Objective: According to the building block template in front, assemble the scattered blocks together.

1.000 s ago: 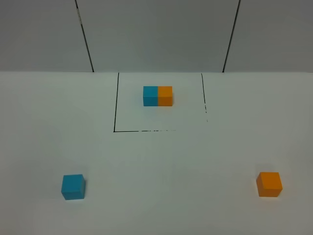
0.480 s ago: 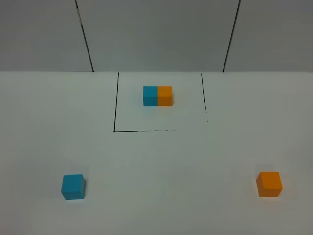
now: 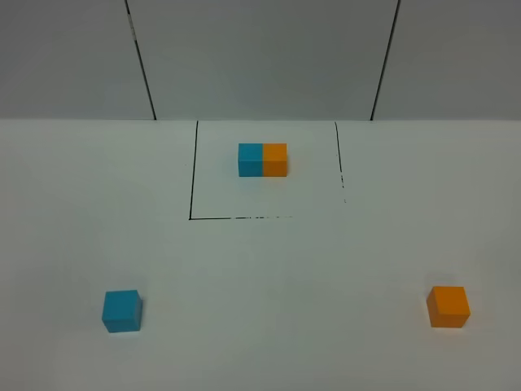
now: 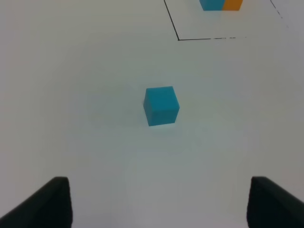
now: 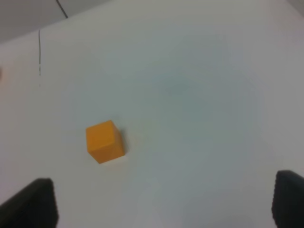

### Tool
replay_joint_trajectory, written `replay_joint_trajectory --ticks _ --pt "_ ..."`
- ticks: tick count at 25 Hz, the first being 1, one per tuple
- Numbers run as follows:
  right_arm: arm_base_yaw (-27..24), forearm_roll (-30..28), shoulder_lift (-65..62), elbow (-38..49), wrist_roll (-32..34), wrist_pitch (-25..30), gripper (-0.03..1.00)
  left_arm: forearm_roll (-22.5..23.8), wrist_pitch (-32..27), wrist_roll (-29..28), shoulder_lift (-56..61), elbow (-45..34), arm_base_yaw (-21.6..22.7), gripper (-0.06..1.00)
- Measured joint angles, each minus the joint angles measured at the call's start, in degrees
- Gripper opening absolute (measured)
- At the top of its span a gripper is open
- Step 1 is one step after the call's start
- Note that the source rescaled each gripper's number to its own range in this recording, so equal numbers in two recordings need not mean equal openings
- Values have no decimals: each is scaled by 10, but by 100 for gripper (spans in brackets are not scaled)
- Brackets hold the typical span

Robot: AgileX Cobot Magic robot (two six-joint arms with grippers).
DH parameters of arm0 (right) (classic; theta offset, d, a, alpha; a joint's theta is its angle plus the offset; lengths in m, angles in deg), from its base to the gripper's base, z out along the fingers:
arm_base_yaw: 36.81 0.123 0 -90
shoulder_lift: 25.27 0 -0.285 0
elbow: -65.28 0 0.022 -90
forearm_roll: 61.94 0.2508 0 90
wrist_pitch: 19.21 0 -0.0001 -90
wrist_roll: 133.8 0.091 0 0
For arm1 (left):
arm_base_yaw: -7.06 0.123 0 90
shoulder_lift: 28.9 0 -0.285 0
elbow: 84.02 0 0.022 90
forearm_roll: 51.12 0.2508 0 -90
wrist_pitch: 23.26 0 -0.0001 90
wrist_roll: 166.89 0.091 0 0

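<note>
The building block template (image 3: 262, 160), a blue cube joined to an orange cube, stands inside a black outlined square at the far middle of the table; its lower part shows in the left wrist view (image 4: 221, 4). A loose sky-blue cube (image 3: 121, 310) sits near the front left, also seen from the left wrist (image 4: 161, 105). A loose orange cube (image 3: 448, 306) sits near the front right, seen from the right wrist too (image 5: 104, 141). My left gripper (image 4: 159, 202) is open, back from the blue cube. My right gripper (image 5: 166, 202) is open, back from the orange cube. Neither arm appears in the exterior high view.
A black outlined square (image 3: 191, 217) marks the area around the template on the white table (image 3: 269, 277). A grey panelled wall (image 3: 260, 57) rises behind the table's far edge.
</note>
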Motion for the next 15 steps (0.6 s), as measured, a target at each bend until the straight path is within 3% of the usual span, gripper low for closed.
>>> replay_joint_trajectory --ticks 7,15 --pt "0 0 0 0 0 0 80 -1 54 -11 -92 29 0 60" --pt "0 0 0 0 -1 0 80 -50 58 -4 -363 105 0 74"
